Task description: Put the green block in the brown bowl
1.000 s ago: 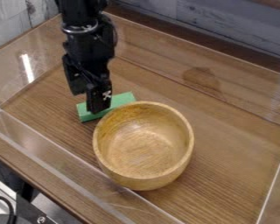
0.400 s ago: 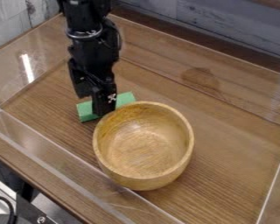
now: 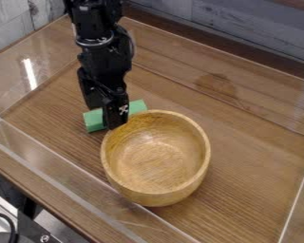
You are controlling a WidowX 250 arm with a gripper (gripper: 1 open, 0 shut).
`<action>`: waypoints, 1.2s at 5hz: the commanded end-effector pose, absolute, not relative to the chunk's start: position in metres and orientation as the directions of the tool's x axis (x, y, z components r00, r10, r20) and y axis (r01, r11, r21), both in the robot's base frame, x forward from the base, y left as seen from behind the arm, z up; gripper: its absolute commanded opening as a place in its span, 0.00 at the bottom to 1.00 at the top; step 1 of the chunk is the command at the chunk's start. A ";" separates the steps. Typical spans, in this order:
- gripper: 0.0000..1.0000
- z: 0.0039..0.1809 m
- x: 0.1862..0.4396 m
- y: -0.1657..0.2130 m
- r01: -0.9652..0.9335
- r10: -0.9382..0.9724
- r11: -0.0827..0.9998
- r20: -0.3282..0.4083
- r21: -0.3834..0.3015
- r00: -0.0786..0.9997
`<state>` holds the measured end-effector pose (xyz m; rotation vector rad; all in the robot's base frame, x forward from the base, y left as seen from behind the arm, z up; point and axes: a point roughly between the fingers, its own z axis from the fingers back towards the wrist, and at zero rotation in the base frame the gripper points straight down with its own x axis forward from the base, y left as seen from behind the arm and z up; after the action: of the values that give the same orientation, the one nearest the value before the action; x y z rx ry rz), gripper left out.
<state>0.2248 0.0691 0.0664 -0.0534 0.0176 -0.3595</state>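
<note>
The green block [image 3: 94, 119] lies flat on the wooden table, just beyond the upper-left rim of the brown bowl [image 3: 156, 157]. Only its left end and a small corner at its right show, because my black gripper [image 3: 104, 111] stands straight over its middle. The gripper points down and is open, one finger on each side of the block. Whether the fingers touch the block I cannot tell. The bowl is upright and holds nothing.
The table [image 3: 231, 95] is dark wood grain. A clear plastic wall [image 3: 41, 166] runs along its front and left edges. A grey wall stands at the back. A black cable [image 3: 0, 226] lies below the table's front-left corner.
The gripper has sunk a little and shifted slightly right over the block, covering more of it. Block and bowl stayed put.
</note>
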 end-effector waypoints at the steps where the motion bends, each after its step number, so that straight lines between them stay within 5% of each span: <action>1: 1.00 0.077 0.234 0.075 0.346 -0.345 0.938 0.032 -0.033 0.938; 6: 1.00 0.074 0.242 0.085 0.343 -0.341 0.938 0.046 -0.048 0.939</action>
<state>0.2334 0.0802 0.0633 -0.0782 0.0067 -0.3558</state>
